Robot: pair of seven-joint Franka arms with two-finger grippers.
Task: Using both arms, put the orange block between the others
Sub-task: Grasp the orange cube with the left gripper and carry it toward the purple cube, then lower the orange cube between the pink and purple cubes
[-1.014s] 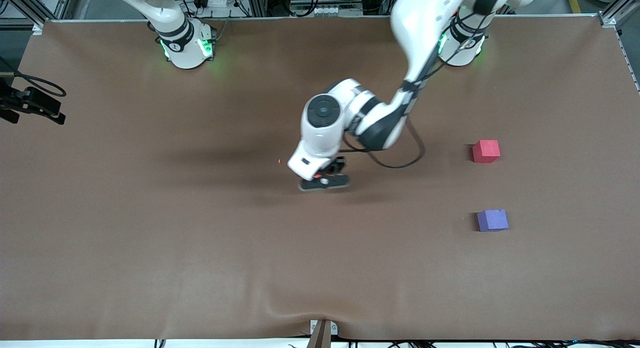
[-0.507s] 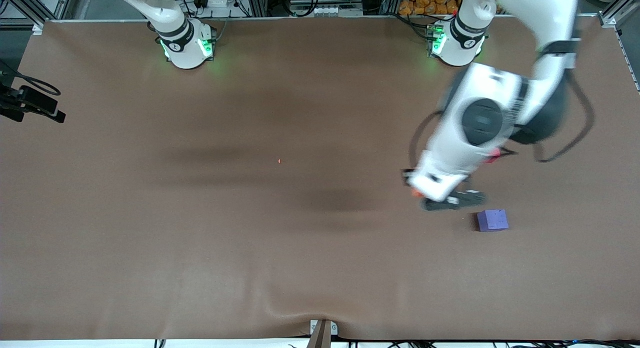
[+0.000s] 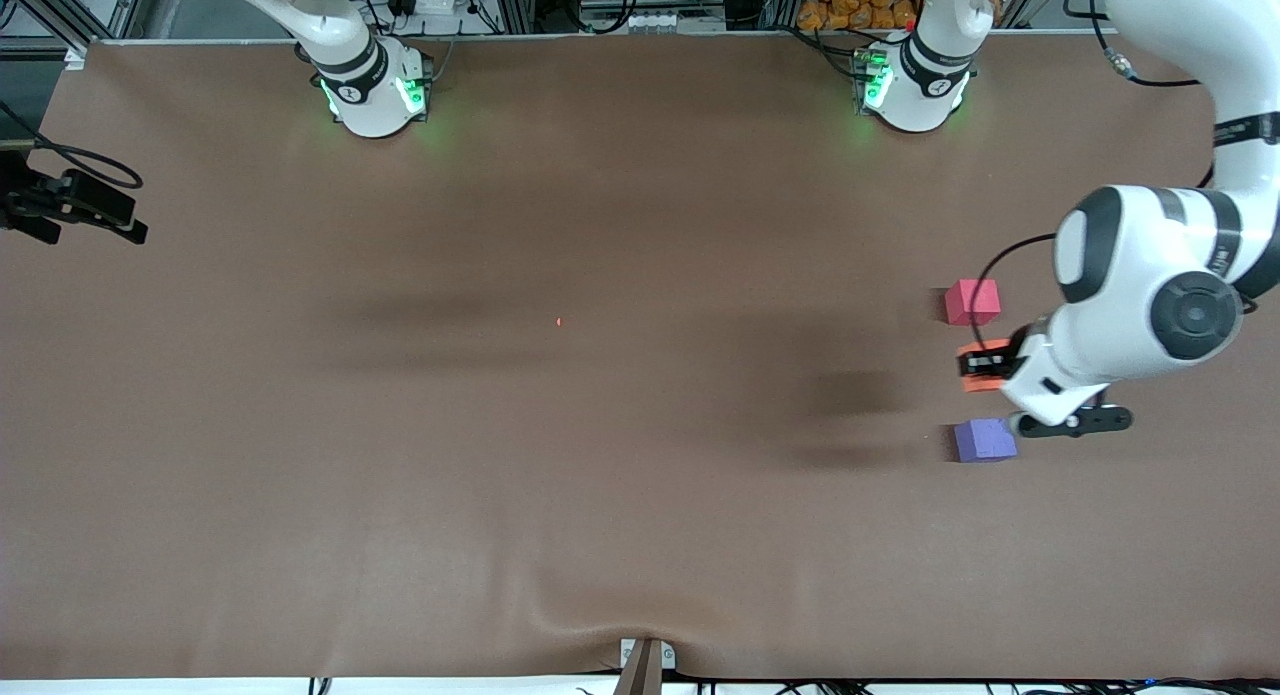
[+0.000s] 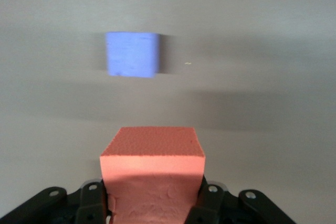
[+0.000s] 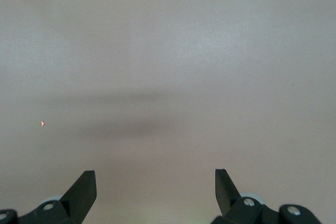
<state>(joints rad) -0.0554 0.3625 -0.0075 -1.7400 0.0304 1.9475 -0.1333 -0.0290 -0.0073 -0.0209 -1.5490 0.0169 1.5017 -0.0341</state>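
Observation:
My left gripper (image 3: 988,367) is shut on the orange block (image 3: 972,369) and holds it over the gap between the pinkish-red cube (image 3: 972,302) and the purple cube (image 3: 985,440), at the left arm's end of the table. In the left wrist view the orange block (image 4: 152,163) sits between the black fingers (image 4: 210,199) of my left gripper (image 4: 152,203), with the purple cube (image 4: 131,54) on the table past it. The pinkish-red cube is out of that view. My right gripper (image 5: 155,181) stands open over bare table, holding nothing; the front view shows it at the left edge, and that arm's base (image 3: 372,87).
The brown table cover (image 3: 500,475) has a wrinkle at its front edge by a metal bracket (image 3: 645,660). My black right gripper (image 3: 70,210) juts in at the right arm's end. A tiny orange speck (image 3: 558,322) lies mid-table.
The left arm has swung from the middle of the table to its own end, carrying the orange block to the gap between the two cubes. The right arm has not moved.

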